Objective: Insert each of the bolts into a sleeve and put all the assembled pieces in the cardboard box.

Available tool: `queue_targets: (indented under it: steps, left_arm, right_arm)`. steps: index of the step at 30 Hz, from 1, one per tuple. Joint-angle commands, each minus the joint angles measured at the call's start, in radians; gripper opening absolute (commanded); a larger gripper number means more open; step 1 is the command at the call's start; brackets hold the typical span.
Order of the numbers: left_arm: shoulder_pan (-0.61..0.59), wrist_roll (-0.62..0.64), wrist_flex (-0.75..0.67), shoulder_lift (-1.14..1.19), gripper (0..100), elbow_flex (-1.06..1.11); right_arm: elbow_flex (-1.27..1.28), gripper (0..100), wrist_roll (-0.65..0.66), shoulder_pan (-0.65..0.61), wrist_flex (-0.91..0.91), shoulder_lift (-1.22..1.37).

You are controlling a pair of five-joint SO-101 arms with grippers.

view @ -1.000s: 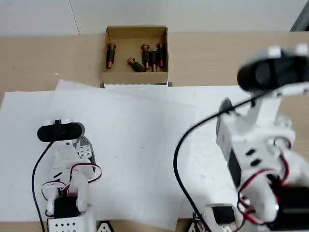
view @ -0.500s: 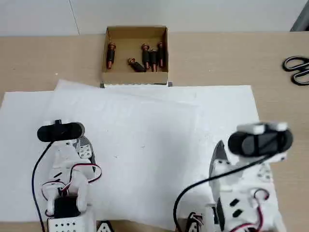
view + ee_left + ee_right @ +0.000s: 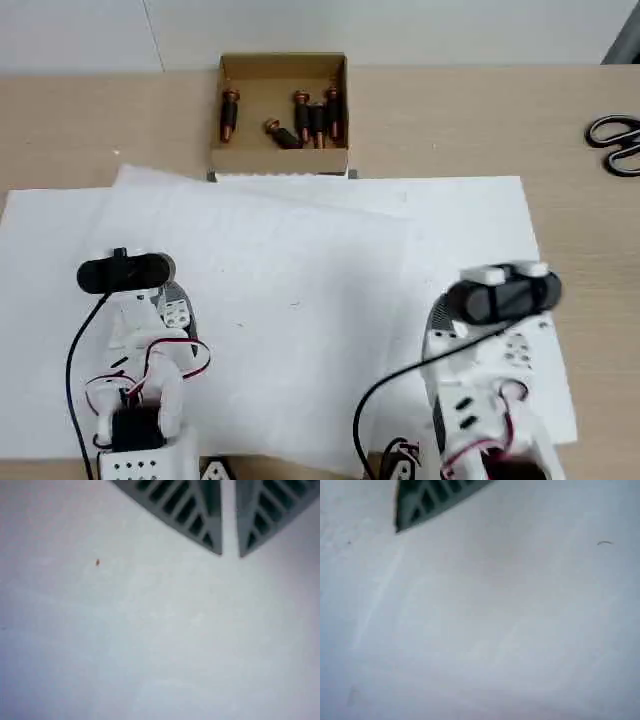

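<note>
Wooden surface is carrying white paper sheets (image 3: 300, 260), with the cardboard box (image 3: 283, 158) sitting at its far edge. Five assembled pieces (image 3: 230, 115) are lying inside the box, bolts seated in dark sleeves, so the task is looking finished. The next move is probably calling only for parking the arms. The left gripper (image 3: 230, 554) is hanging just above the paper, nearly pressed together and empty. The right gripper (image 3: 438, 322) is spread.
</note>
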Motion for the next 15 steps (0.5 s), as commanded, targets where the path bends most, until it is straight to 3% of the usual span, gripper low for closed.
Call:
queue_targets:
  steps: [1, 15]
  left_arm:
    - [-0.005, 0.0, -0.021, -0.009, 1, -0.004]
    - [-0.005, 0.0, -0.021, -0.009, 1, -0.004]
  right_arm:
    - [0.095, 18.6, 0.014, 0.008, -0.091, -0.005]
    - [0.448, 18.6, 0.017, 0.008, -0.395, -0.005]
